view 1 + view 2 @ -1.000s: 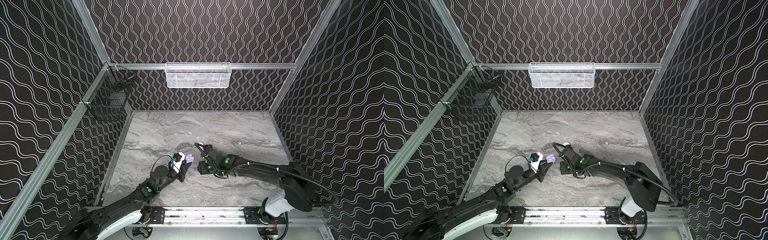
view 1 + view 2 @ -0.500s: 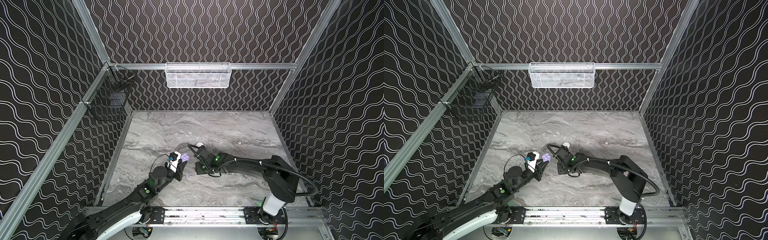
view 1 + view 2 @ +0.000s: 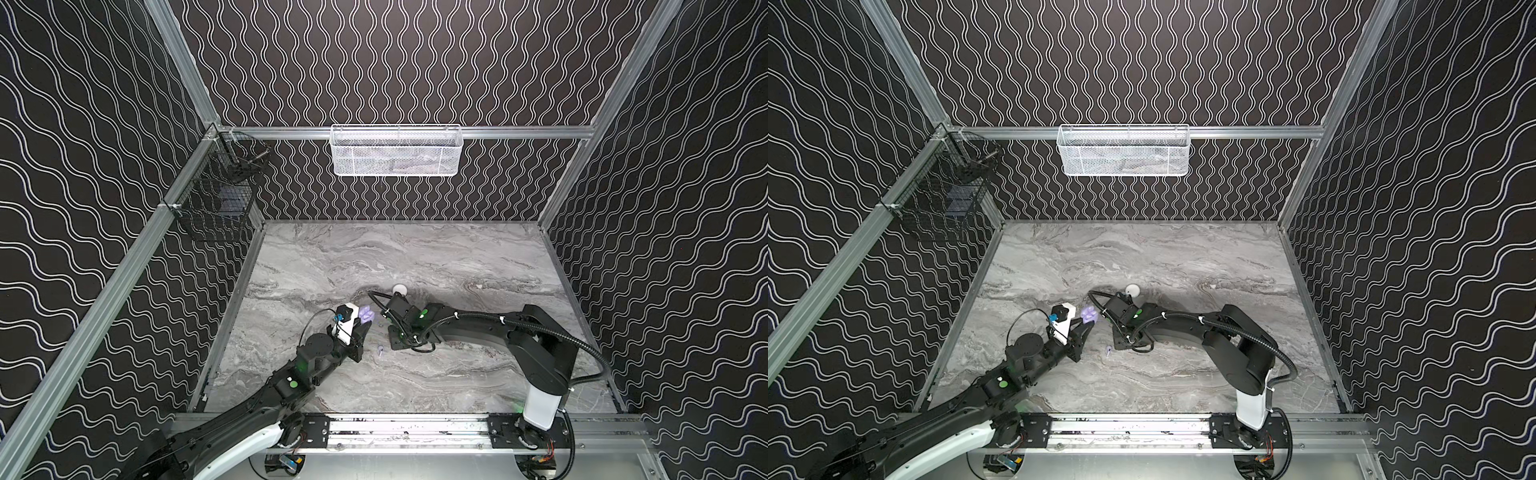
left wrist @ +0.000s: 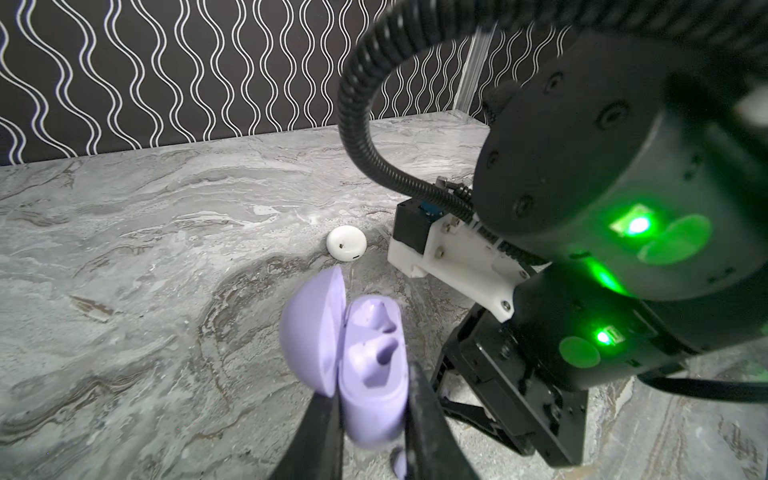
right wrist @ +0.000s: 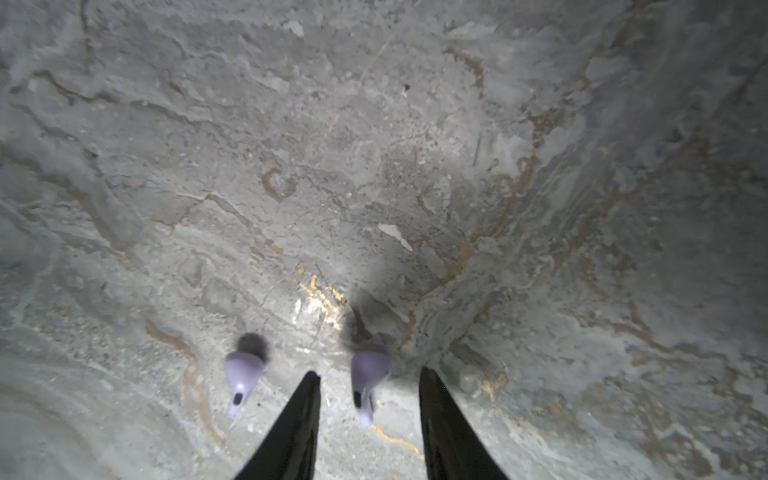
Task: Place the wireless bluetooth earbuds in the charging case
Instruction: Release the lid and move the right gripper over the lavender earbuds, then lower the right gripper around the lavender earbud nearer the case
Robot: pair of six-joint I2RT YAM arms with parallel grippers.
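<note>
Left fingers (image 4: 320, 440): pressed against the base of a pale lavender, round plastic charging case (image 4: 370, 374) and pinching it clear of the grey marbled bench (image 3: 415, 257). The lid is hinged open. Two moulded wells face the left wrist camera, and neither has an earbud in it.

Landmark: white, round, closed case (image 3: 399, 288), lying flat on the bench. In both top views the lavender case hangs to the left of it and slightly toward the arm bases.

Right fingers (image 5: 299, 424): spread and pointing down at the bench, toward the arm bases from the white case. They straddle one tiny lavender stemmed earbud (image 5: 368, 370), which lies on the bench. A gap shows on each side of it, with no contact visible.

Second lavender earbud (image 5: 243, 374): on the bench, just outside the same fingers. In a top view one lavender earbud (image 3: 380, 350) shows beside the right arm's tip, between the two arms.
</note>
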